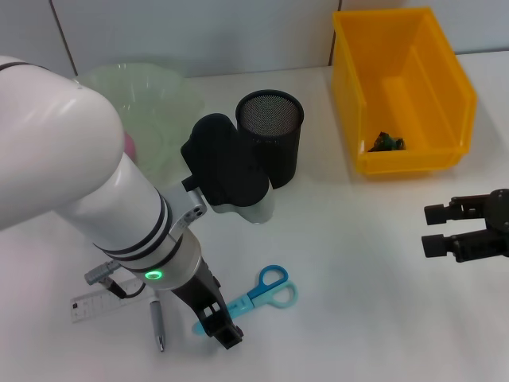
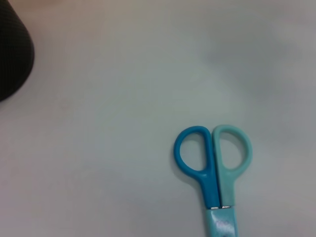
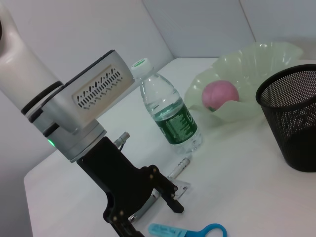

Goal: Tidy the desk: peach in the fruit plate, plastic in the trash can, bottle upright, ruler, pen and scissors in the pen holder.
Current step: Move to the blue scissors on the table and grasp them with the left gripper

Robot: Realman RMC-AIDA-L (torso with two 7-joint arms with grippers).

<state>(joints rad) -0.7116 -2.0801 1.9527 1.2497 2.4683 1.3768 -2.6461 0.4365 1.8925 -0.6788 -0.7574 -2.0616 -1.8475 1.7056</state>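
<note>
Nearest, the left gripper [image 1: 221,328] hovers with fingers spread (touching nothing) over the blade end of the blue-and-teal plastic-handled scissors [image 1: 256,296] lying flat on the white desk [image 1: 358,278]. Farther back stands the black mesh pen holder [image 1: 270,135]. Off right, the right gripper [image 1: 436,231] sits released.

On your white table [image 1: 358,263] you have scissors [image 1: 258,296], pen [image 1: 157,325], ruler [image 1: 99,302], upright bottle [image 3: 169,114], mesh pen holder [image 1: 273,135], green fruit plate [image 1: 155,103] and yellow bin [image 1: 402,87]

White desk surface [image 1: 358,263]; pale tiled wall [image 1: 238,32] behind it
</note>
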